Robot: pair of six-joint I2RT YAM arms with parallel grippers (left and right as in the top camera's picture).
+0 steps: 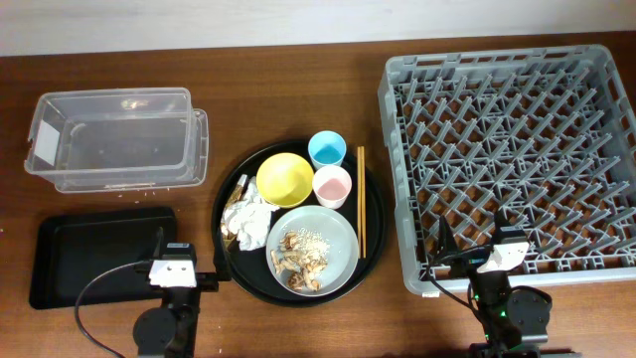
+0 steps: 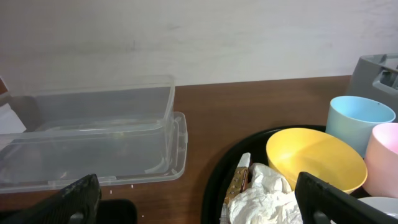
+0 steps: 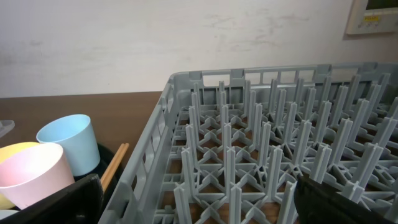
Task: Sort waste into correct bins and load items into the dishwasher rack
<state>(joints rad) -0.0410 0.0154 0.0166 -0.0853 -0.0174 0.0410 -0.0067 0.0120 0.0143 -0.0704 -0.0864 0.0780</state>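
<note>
Left end effector (image 2: 202, 202) and right end effector (image 3: 202, 202) spread wide, empty. Grey lattice plastic rack (image 1: 396, 159); crumpled paper napkin (image 1: 248, 221).

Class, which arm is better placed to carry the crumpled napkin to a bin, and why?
Left: the left gripper, open, sits beside the napkin and flat black tray; the right gripper sits across at the rack.

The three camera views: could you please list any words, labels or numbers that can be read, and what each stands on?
No text can be read in any view.
The white label on the clear box: no writing can be made out.
The brown-and-gold wrapper beside the napkin: print too small and blurred to read.
The wall panel in the right wrist view: markings too blurred to read.
</note>
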